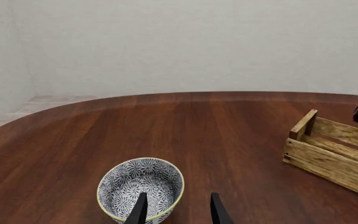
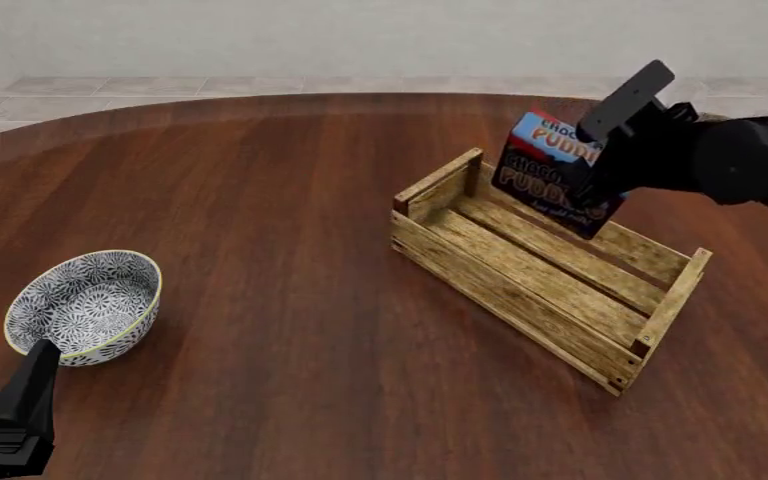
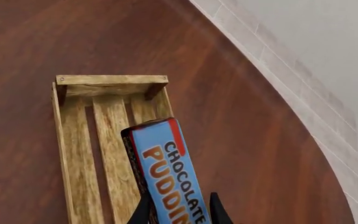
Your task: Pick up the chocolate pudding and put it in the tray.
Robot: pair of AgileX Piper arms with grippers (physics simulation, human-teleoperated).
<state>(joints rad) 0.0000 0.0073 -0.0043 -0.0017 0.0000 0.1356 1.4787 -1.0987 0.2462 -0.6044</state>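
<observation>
Right claw (image 2: 587, 178) closed on the chocolate pudding (image 2: 555, 172), carton held in the air, tilted, above the far long side of the tray (image 2: 515, 288). Seen along the fingers in the right wrist view: carton (image 3: 166, 172) pinched at its near end between both fingertips (image 3: 143, 211), long axis running out ahead of the claw and lying roughly parallel to the tray's slats (image 3: 107, 140), free end hanging over the slatted floor near one end wall. Not touching the wood, as far as can be told. Likely needs only a drop straight down, carton kept lengthwise along the slats, then release; some risk of clipping the far rail, given the tilt.

Left claw (image 1: 177, 211) open, empty, low over the worktop (image 2: 264, 200) just beside the patterned bowl (image 2: 87, 303), well apart from the tray. Right arm plainly the nearer one.
</observation>
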